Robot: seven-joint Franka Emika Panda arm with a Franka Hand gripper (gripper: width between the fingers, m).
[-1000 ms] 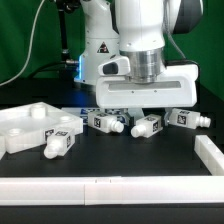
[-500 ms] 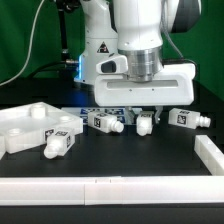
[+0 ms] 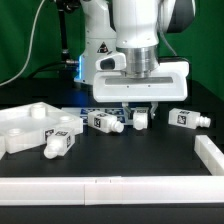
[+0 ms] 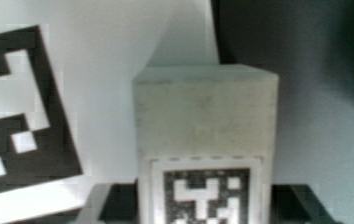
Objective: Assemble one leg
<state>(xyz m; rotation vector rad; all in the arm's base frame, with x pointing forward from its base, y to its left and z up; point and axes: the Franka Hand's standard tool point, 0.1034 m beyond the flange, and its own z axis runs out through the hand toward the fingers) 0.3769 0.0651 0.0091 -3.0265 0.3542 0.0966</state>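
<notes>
1 leg (image 3: 144,119) sits right under the claw (image 3: 141,108), which hangs low over the black table (image 3: 150,165) with a jaw on either side of that leg. Whether the jaws are pressing it or only bracketing it, I cannot tell from either view. The wrist view is filled by the leg (image 4: 206,110) — its white body and the tag on it — so the claw is centred over it.

The step in hand looks like lining up the leg for the pick-up, early in the job: no leg is fitted to the panel (image 3: 25,122) as far as these views show. The next move is to open the jaws and rise, leaving the leg on the table. After that the leg must be turned so its narrow end goes down into a socket of the panel.

The leg lies on its side, long axis flat on the table and running roughly toward the exterior camera. Its narrow end seems to point toward the exterior camera, though the claw hides much of it. Near it on the exterior view's left lies a spare leg (image 3: 103,122), another (image 3: 187,118) lies on the exterior view's right, and a 3rd (image 3: 57,142) rests against the panel.
</notes>
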